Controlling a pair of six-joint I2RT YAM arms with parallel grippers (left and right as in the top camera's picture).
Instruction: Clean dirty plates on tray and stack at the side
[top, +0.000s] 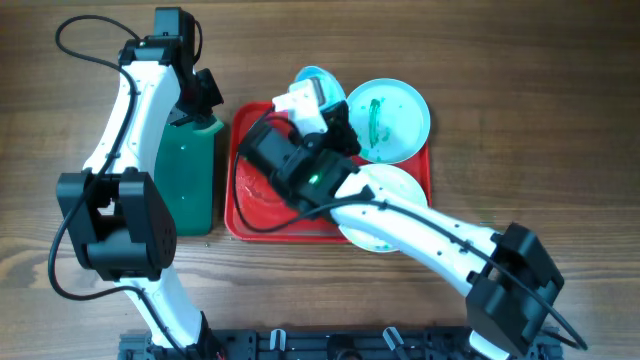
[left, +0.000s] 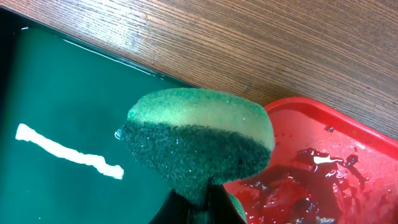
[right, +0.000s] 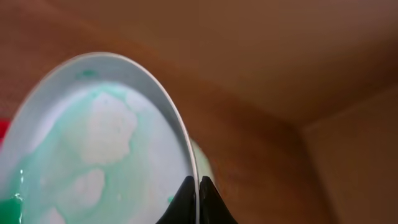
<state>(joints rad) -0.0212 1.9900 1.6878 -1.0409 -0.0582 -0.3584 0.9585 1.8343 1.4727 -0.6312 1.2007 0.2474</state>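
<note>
My right gripper (top: 312, 102) is shut on the rim of a dirty plate (top: 320, 82) and holds it tilted on edge above the far side of the red tray (top: 240, 215). In the right wrist view the fingers (right: 198, 199) pinch the rim of this plate (right: 93, 143), which has pale green smears. A second plate (top: 392, 120), with a green streak, lies at the tray's far right. A third plate (top: 390, 205) lies at the near right, partly under my right arm. My left gripper (top: 203, 100) is shut on a green sponge (left: 199, 140) over the green tray's far right corner.
A narrower dark green tray (top: 185, 180) lies left of the red tray; it shows a white streak (left: 68, 151) in the left wrist view. The red tray's floor is wet with dark smears (left: 311, 180). Wooden table (top: 560, 90) surrounds both trays.
</note>
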